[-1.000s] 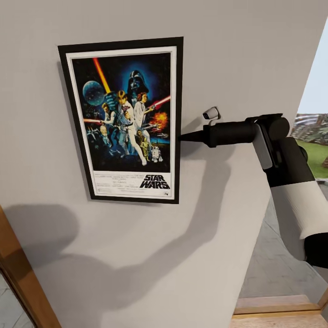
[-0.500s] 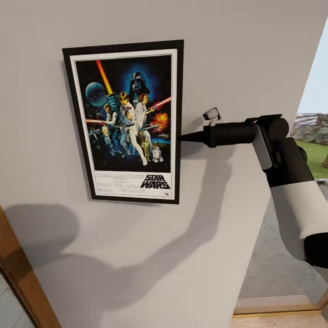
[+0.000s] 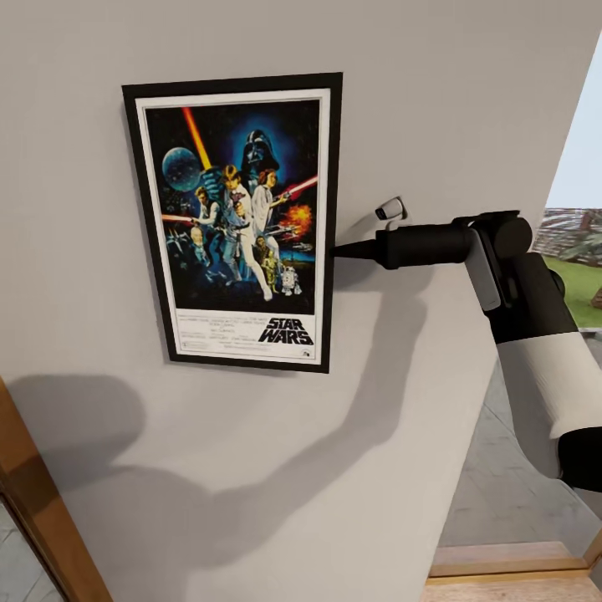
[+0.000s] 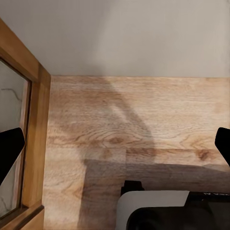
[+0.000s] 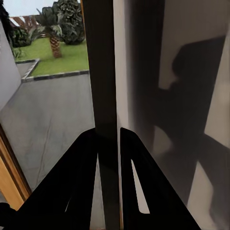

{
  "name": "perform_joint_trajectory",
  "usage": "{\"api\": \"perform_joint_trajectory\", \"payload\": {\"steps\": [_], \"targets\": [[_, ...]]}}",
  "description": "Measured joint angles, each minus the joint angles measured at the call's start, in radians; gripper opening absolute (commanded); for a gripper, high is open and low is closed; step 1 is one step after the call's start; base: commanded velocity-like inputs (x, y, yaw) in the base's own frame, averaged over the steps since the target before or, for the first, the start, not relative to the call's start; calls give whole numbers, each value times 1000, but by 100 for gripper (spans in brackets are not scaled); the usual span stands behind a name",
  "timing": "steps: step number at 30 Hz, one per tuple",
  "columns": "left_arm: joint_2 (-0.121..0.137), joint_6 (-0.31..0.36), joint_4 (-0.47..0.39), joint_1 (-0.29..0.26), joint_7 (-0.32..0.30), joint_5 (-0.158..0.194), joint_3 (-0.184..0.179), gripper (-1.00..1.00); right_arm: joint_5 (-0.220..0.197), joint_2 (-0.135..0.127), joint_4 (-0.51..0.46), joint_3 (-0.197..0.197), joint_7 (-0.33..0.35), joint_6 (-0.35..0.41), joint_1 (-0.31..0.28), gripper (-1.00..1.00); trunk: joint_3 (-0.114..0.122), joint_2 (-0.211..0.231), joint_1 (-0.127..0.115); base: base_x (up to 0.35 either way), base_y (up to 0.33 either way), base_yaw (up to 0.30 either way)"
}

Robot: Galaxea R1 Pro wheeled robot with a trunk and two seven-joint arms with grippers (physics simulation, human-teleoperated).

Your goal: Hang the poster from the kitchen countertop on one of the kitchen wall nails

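The Star Wars poster stands upright against the pale grey wall, slightly tilted. My right gripper reaches in from the right and is shut on the poster's right frame edge at mid height. In the right wrist view the two black fingers clamp the dark frame edge. My left gripper hangs open over the wooden floor, its fingertips far apart with nothing between them. The wall nail is hidden and the kitchen countertop is out of view.
A wooden door frame runs up the lower left. Right of the wall's end, an opening looks out on a lawn and paving. Light wooden floor lies below, with my own base near the left gripper.
The poster has shifted a little to the right along the wall with my right gripper still on its edge. Its left edge came in more than its right.
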Motion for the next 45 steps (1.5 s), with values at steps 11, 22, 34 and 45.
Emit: {"api": "perform_joint_trajectory", "payload": {"steps": [11, 22, 34, 45], "targets": [[0, 0, 0, 0, 0, 0, 0, 100, 0, 0, 0, 0, 0, 0, 0, -100, 0, 0, 0, 0, 0, 0], [2, 1, 0, 0, 0, 0, -1, 100, -102, 4, -70, 63, 103, -61, 0, 100, 0, 0, 0, 0, 0, 0], [2, 0, 0, 0, 0, 1, -2, 100, -21, 1, 90, -4, 11, 8, -1, 100, 0, -1, 0, 0, 0, 0], [2, -1, 0, 0, 0, 0, -2, 100, 1, 0, 87, -7, -2, 4, -1, 100, 0, 0, 0, -183, -51, 0]]}}
